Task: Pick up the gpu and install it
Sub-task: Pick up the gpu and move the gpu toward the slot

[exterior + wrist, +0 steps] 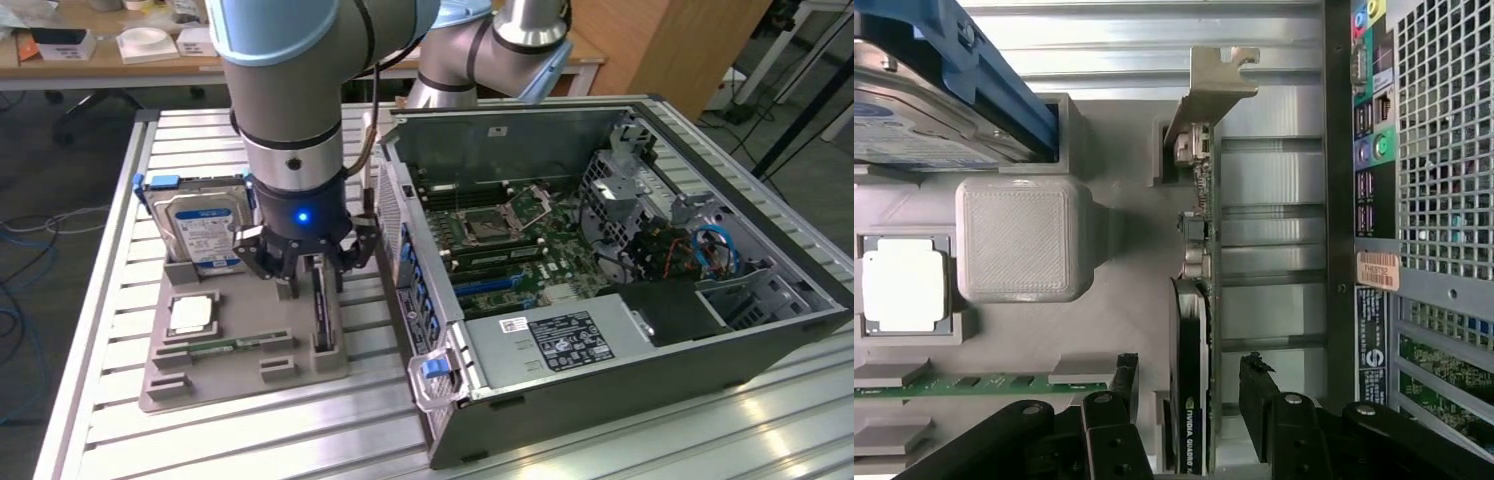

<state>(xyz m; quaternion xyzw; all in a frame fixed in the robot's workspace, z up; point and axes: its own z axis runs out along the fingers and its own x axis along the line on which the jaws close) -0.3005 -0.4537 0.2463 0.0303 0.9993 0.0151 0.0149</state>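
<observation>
– Slatted metal desk, office clutter behind. Where's gpu?
– Standing on edge in grey holder, beside open computer case.
– Pincer?
– Wide open, straddling gpu without touching it, holding nothing.

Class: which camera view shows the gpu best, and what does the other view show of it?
The wrist view: the gpu stands on edge in the grey holder, its metal bracket plain to see, between the sides of the open gripper. The exterior view shows the gpu as a thin dark strip under the gripper.
</observation>
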